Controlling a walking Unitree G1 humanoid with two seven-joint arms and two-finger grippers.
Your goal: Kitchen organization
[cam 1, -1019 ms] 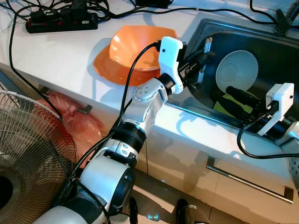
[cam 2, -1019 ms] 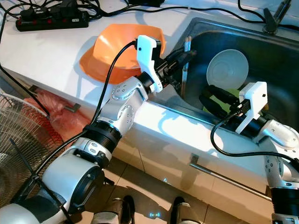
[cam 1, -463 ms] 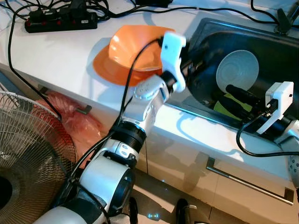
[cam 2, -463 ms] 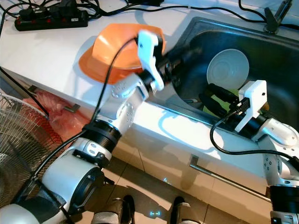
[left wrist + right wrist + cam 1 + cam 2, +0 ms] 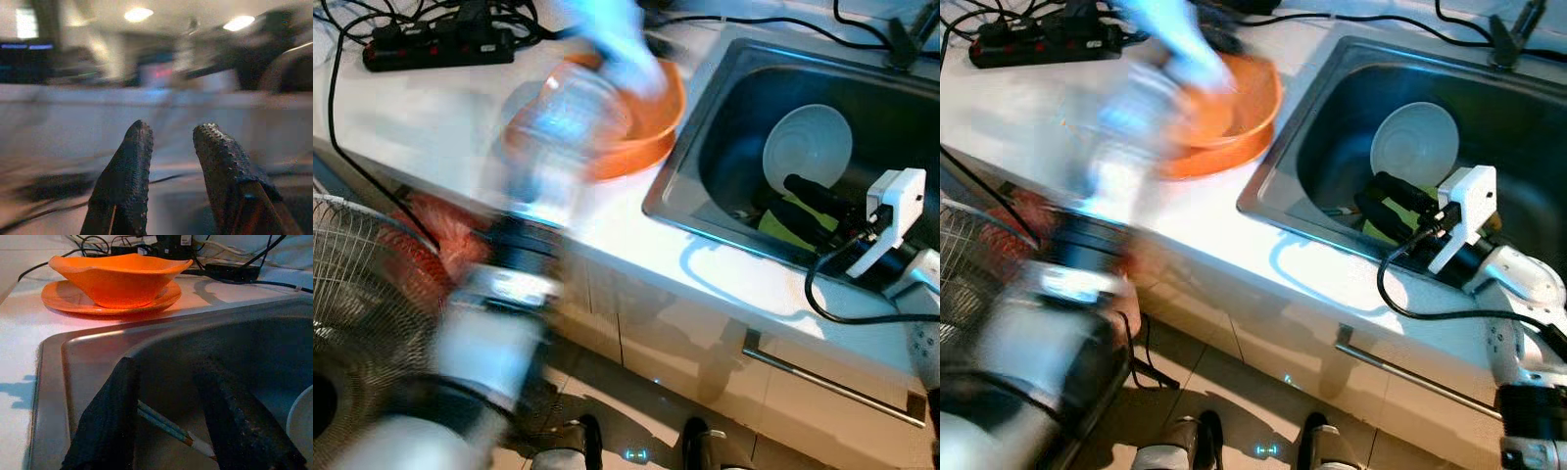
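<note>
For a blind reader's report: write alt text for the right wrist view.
The right gripper, its two black fingers apart, reaches into a steel sink, with chopsticks lying on the sink floor between the fingers. On the white counter behind the sink, an orange bowl stands on an orange plate, with black cables beyond.

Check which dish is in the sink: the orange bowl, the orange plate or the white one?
The white plate leans inside the sink, beyond the right hand. The orange bowl sits on the orange plate on the counter, left of the sink.
</note>
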